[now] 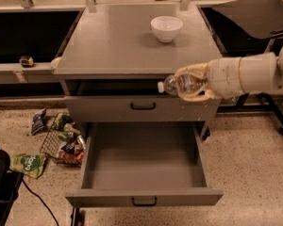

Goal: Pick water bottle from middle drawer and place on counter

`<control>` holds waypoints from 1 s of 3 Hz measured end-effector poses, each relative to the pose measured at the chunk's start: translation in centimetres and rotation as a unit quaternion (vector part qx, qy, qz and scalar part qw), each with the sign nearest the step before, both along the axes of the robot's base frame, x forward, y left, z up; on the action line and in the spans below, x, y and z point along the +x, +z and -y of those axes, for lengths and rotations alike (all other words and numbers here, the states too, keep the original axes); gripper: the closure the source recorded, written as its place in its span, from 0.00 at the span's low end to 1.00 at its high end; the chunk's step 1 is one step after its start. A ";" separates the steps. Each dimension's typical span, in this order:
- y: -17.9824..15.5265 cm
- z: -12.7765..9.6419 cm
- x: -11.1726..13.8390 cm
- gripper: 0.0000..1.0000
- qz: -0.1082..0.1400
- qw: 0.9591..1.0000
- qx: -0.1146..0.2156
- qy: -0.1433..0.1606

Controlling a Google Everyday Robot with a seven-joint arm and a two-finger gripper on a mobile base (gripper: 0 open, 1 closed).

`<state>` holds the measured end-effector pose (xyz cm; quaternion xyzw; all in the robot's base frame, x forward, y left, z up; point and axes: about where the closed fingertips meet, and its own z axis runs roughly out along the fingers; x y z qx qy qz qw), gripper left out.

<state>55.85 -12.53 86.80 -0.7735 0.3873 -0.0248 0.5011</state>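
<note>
The water bottle (173, 84) is clear with a white cap and lies on its side, cap pointing left. My gripper (187, 85) is shut on it, reaching in from the right on a white arm. It holds the bottle in front of the cabinet's right side, about level with the front edge of the counter (122, 46). The middle drawer (141, 161) is pulled out below and its floor is bare.
A white bowl (166, 28) stands at the back right of the counter. A shut drawer front (143, 108) sits just under the bottle. Snack bags and a wire basket (61, 142) lie on the floor to the left. Black-fronted benches flank the cabinet.
</note>
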 end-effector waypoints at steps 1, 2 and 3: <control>5.4 -1.2 3.8 1.00 0.032 0.999 0.029 0.012; 8.0 -3.7 7.2 1.00 0.038 0.996 0.079 0.005; 8.0 -3.7 7.2 1.00 0.038 0.996 0.079 0.005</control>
